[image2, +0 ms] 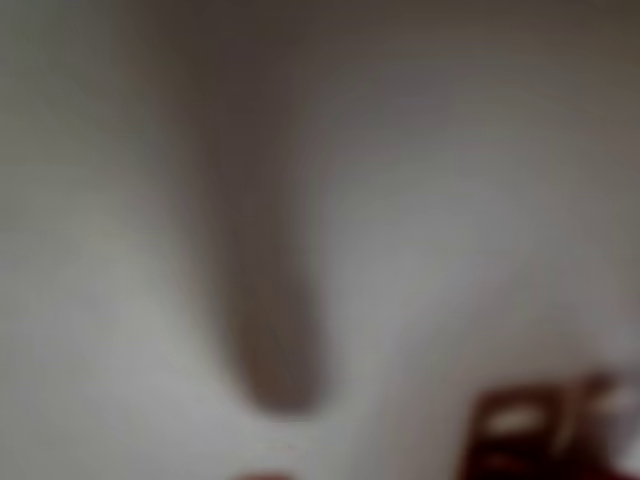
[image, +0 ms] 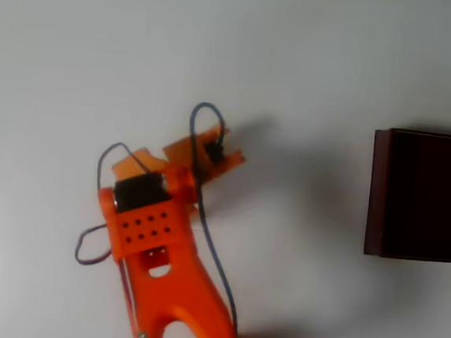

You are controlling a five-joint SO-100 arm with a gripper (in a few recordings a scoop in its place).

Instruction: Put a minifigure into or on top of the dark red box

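Orange plastic robot gripper (image: 211,153) sits low over white table (image: 78,45), well left of big dark red box (image: 422,196) in overhead view. Part open; cannot tell if holding anything. Blurry red thing (image2: 530,430) at wrist view's bottom right, maybe tiny red minifigure. Box inside looks dark, nothing seen. Task hardly started: grab, carry, drop left.

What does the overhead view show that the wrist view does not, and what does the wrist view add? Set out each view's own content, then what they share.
Overhead view: the orange arm with its gripper over the table, and the dark red box at the right edge, apart from the arm. Wrist view: a blurred dark red shape at the lower right, too blurred to identify, and a soft grey shadow. Both: the pale table.
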